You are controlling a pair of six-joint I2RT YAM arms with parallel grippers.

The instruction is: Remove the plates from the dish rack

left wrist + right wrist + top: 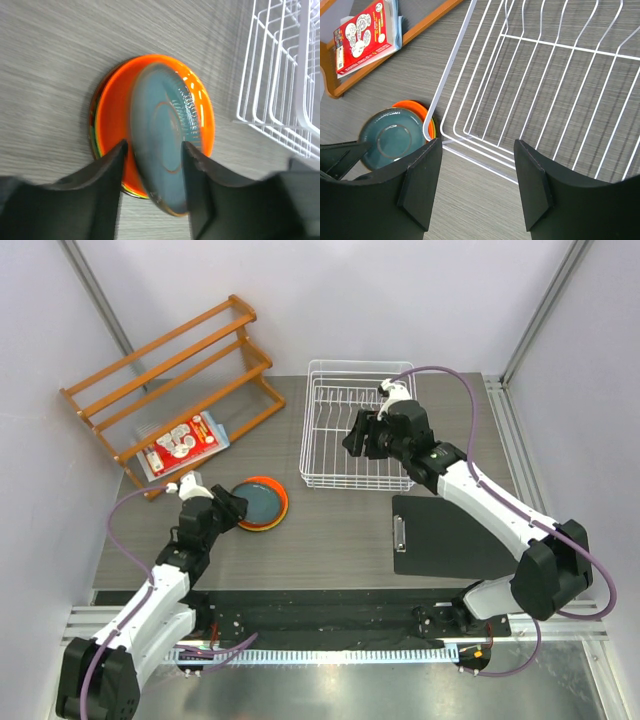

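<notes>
Both my grippers stand open; left gripper loose round the teal plate beside the dish rack, right gripper empty over that rack; plates feel hard, slippery, breakable; I'd pinch the rim.

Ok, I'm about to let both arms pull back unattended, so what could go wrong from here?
1. The teal plate sits off-centre on the orange plate, with the left gripper open around its near rim; a careless retreat could drag it off the stack.
2. The right gripper hangs open over the dish rack; moving off low might catch a wire and shift the rack.
</notes>
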